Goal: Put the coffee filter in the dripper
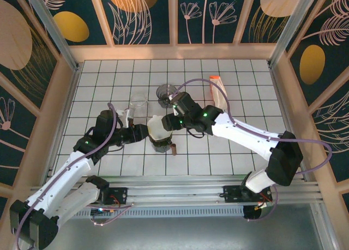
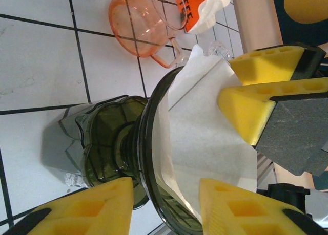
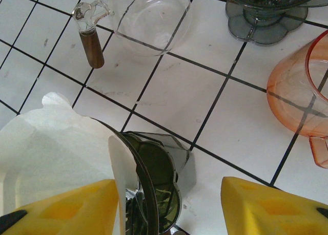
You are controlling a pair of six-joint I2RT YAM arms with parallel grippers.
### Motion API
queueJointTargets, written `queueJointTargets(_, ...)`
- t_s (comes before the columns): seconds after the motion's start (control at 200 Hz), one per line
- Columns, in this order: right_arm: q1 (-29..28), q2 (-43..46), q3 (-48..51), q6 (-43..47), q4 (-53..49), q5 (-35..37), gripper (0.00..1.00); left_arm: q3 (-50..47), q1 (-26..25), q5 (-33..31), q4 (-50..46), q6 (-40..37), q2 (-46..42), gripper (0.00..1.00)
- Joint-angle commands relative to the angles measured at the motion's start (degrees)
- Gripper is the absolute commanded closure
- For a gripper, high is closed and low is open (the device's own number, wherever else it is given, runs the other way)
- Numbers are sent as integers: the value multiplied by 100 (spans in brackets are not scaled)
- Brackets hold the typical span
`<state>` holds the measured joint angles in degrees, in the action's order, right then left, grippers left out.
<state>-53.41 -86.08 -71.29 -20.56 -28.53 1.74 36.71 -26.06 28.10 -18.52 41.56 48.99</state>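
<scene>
Coffee filter, white and folded to a cone, sits inside the smoky-green glass dripper, with its paper edge standing proud of the rim. In the top view the dripper stands on a glass server on the white tiled table, a little toward 6 o'clock of centre, between the two grippers.

The left gripper reaches in from 9 o'clock with its yellow foam fingers partly apart. One finger is outside the dripper's wall and one is against the paper inside. The rim runs between them, but from this close angle I cannot tell whether they actually pinch it.

The right gripper comes in from 3 o'clock with its jaws well apart. One finger lies against the inner face of the filter, the other hangs over bare tile, and nothing is gripped.

Around the dripper, a clear glass server with a wooden handle stands toward 11 o'clock. A second grey dripper is at 12 o'clock, and an orange-and-white coffee bag is toward 2 o'clock. A translucent orange pitcher rests near the bag, on the dripper's side of it.
</scene>
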Motion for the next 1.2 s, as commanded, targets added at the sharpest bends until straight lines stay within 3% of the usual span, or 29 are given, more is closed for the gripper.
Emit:
queueJointTargets(0.0, -47, -39, 18, -137, -125, 176, 44, -110, -39, 82, -165, -10, -65, 63)
queueJointTargets(0.445, -73, 59, -152, 24, -35, -24, 30, -217, -44, 82, -125, 38, -105, 67)
queueJointTargets(0.931, -82, 43, 174, -294, -297, 546, 41, -313, -39, 82, -29, 19, -109, 67)
queueJointTargets(1.091, -92, 82, 167, -307, -215, 593, 40, -327, -41, 77, -5, 42, -134, 67)
queueJointTargets(1.191, -162, 171, 115, -115, 60, 275, 32, -303, -39, 41, -19, 34, -161, 63)
